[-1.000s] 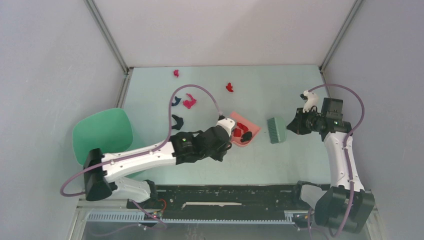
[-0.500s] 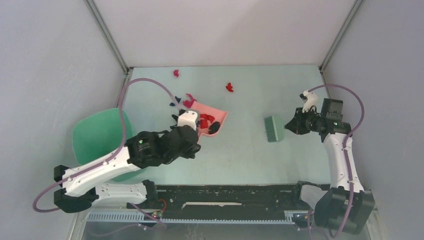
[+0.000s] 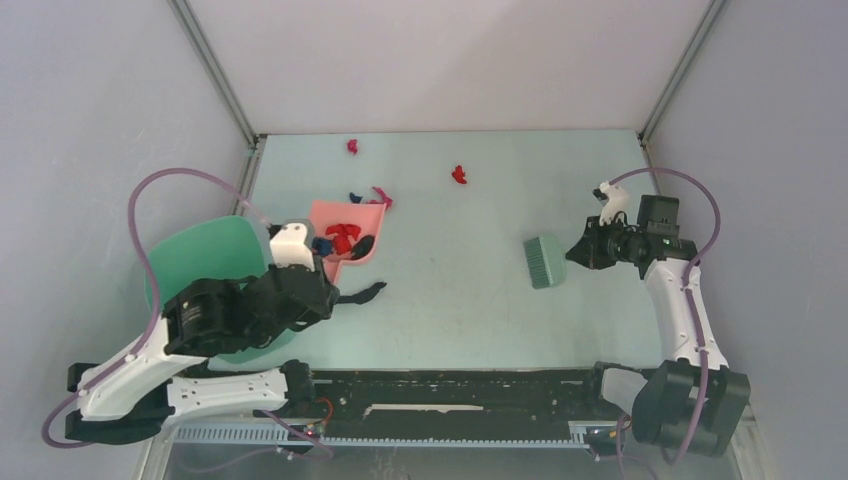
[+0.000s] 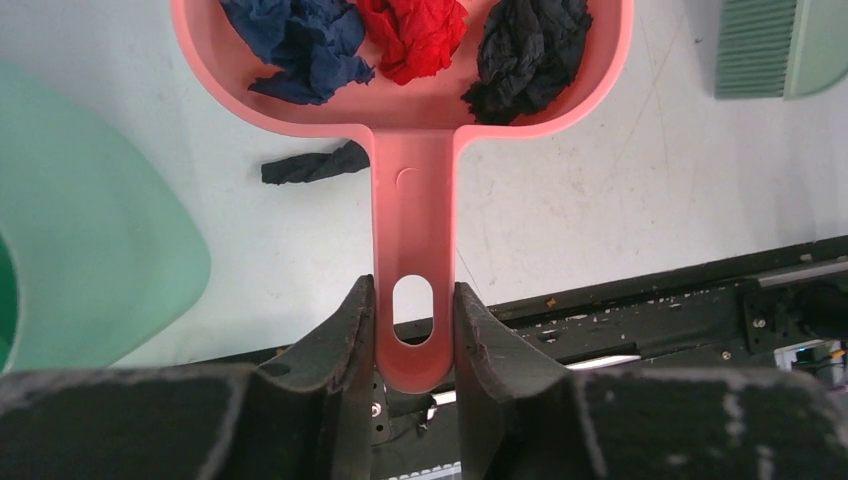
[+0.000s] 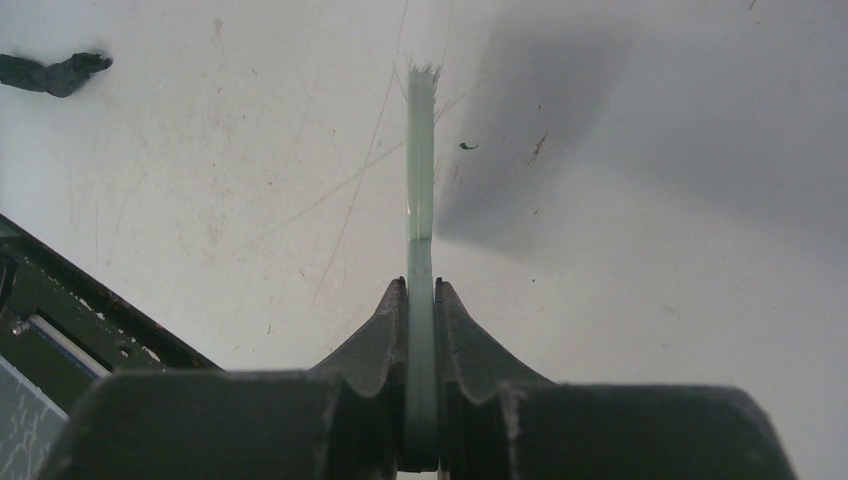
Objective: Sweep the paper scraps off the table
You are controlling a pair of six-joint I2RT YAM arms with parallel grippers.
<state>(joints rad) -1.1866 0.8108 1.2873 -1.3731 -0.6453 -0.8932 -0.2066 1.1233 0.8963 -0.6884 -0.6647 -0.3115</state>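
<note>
Left wrist view: left jaws clamp the dustpan (image 4: 414, 210) by its handle; blue, red and black paper scraps (image 4: 412, 35) lie inside the dustpan, one black scrap (image 4: 315, 165) just beside it on the surface (image 4: 620, 200). Right jaws clamp the brush (image 3: 544, 262).

Clad in white shells with black joint housings on left arm (image 3: 125, 370) and right arm (image 3: 680, 310) alike. Looped by a mauve cable (image 3: 175, 171) each, above the black base rail (image 3: 450, 392). Tipped, far from that rail, with matte black, grainy fingers (image 4: 345, 330).

Pink dustpan (image 4: 412, 200) with blue, red and black paper scraps (image 4: 415, 30); pale mint table (image 3: 480, 300); green brush (image 3: 545, 262)
</note>
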